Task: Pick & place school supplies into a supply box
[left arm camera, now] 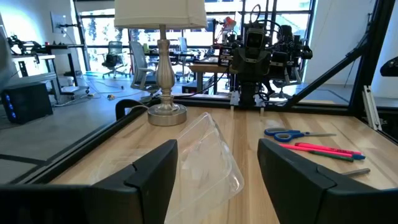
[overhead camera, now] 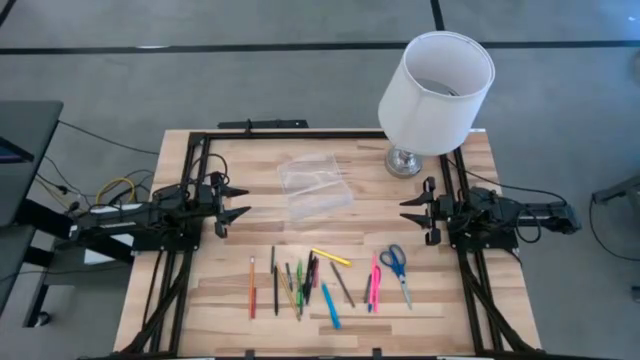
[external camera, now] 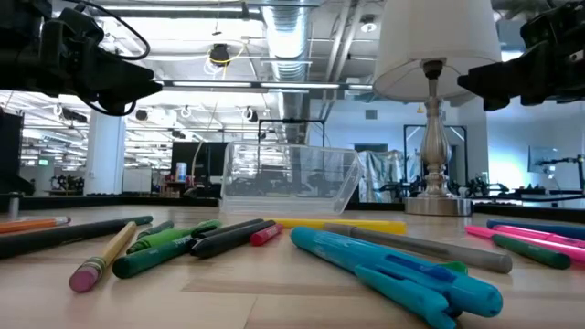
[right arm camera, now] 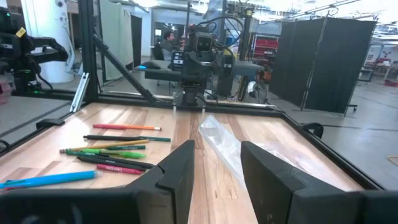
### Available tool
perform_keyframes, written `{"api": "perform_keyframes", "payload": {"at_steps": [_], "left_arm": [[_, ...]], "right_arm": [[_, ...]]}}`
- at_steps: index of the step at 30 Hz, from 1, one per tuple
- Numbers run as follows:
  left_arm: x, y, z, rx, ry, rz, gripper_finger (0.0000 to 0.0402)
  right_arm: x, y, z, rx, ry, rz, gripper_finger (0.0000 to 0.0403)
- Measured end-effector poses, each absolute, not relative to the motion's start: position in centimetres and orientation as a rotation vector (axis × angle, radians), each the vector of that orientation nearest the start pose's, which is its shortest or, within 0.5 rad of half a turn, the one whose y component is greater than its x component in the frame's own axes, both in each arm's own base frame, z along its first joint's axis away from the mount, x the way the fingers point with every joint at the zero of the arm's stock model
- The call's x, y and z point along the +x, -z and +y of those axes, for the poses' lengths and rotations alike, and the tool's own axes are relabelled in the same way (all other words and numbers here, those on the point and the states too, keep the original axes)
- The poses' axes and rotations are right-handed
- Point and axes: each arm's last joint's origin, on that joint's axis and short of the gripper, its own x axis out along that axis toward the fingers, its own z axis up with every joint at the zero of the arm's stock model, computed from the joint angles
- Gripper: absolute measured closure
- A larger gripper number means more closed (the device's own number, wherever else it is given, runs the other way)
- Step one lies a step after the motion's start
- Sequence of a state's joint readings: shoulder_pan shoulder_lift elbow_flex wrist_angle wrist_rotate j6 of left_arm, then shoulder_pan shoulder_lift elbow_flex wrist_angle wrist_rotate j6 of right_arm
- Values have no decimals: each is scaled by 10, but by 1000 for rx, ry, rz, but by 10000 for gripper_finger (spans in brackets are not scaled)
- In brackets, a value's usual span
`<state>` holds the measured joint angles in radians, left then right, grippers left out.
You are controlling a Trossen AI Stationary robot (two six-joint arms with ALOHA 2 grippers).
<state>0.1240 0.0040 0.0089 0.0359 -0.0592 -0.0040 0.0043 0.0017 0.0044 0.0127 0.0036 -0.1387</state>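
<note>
Both grippers, left (overhead camera: 238,200) and right (overhead camera: 410,209), open and empty, flanking clear rectangular plastic supply box (overhead camera: 315,187); pens and pencils (overhead camera: 296,282) lie nearer table front, long axes front-to-back, left gripper slightly closer.

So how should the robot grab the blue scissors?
Probably from straight above, with the right gripper, the nearer one. The scissors lie flat with the blue handle loops toward the lamp and the blades pointing away. Pinching across the narrow part just below the loops looks best; pink markers lie close beside them.
</note>
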Motion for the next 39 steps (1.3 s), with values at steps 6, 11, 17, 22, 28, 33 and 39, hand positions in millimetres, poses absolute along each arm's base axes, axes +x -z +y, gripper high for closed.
{"api": "perform_keyframes", "payload": {"at_steps": [6,11,17,22,28,33,39], "left_arm": [[96,-170,14,-3,-183,-41,182],[96,-170,14,-3,-183,-43,182],[96,-171,13,-84,-168,-61,182],[96,-170,13,-188,-145,-53,182],[96,-169,13,-175,-144,-51,182],[96,-170,13,-233,-148,-57,182],[96,-171,15,-208,-232,-77,182]], "right_arm": [[98,-166,0,-139,1,-15,276],[98,-166,0,-139,1,-15,276],[98,-166,0,-365,8,-14,276],[97,-168,-1,-561,36,-30,276],[97,-171,-1,-575,55,-50,276],[97,-171,0,-451,9,-62,276],[97,-171,4,39,-55,-66,276]]}}
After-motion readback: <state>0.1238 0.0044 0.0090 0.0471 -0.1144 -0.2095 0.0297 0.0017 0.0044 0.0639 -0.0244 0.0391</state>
